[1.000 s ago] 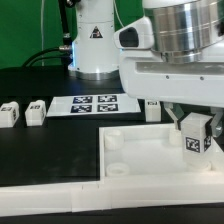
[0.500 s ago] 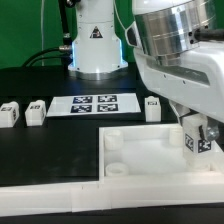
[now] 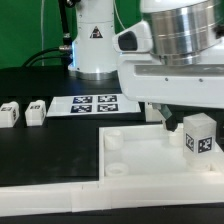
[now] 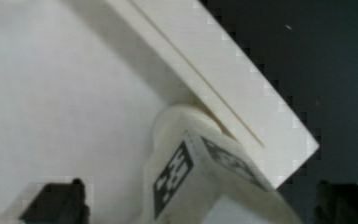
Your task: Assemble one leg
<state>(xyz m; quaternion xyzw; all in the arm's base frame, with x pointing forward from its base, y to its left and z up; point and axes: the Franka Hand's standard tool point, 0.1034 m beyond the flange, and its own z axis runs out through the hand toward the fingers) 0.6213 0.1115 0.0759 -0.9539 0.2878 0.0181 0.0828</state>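
The leg (image 3: 200, 134), a small white block with a black-and-white marker, stands by itself at the near right corner of the large white square top (image 3: 140, 165), on the exterior view's right. My gripper (image 3: 188, 110) hangs just above it. In the wrist view the leg (image 4: 202, 175) lies between my two dark fingertips (image 4: 55, 200), which stand wide apart and do not touch it. The gripper (image 4: 199, 203) is open and empty.
Two more legs (image 3: 10, 113) (image 3: 36, 110) stand on the black table at the exterior view's left. The marker board (image 3: 95, 103) lies behind the square top. The arm's white base (image 3: 95, 45) stands at the back. A white rail (image 3: 50, 195) runs along the front.
The fingers held the leg at the top's near right corner. They have since opened and turned back. The leg now stands free.
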